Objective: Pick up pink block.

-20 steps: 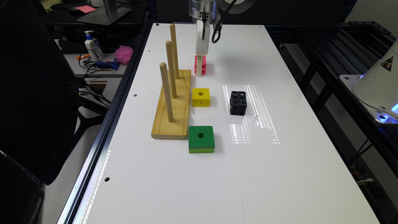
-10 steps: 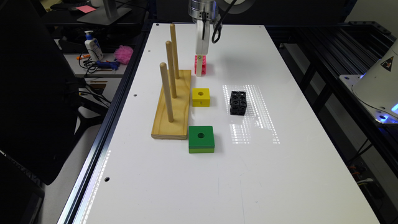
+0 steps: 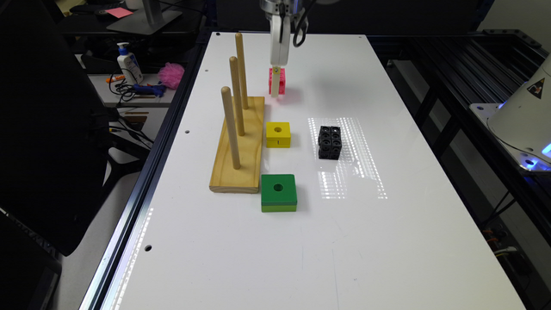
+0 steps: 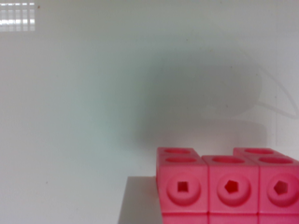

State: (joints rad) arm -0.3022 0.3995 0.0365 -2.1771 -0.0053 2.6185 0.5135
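At the far end of the white table (image 3: pixel 387 241), the gripper (image 3: pixel 275 88) is hanging low at the pink block (image 3: pixel 280 81), which is held a little above the table just past the far end of the wooden peg base (image 3: pixel 241 150). In the exterior view I am seeing the white part of the gripper coming straight down from above, and its lower tip is overlapping the block's side towards the exterior view's left, so the block is lying directly at the tip and not off to one side of it. In the wrist view the block (image 4: pixel 229 186) is sitting very close to the camera, with three of its small cubes in a row facing me, each one showing a round hole. From this I am judging that the block is already between the fingers, and they are closed on it. The block is looking nearly cubic, so I am not finding a clear long axis to line up with. The yellow block (image 3: pixel 278 134), the green block (image 3: pixel 278 192) and the black cube (image 3: pixel 329 141) are all lying well apart from the gripper, nearer to the exterior camera.
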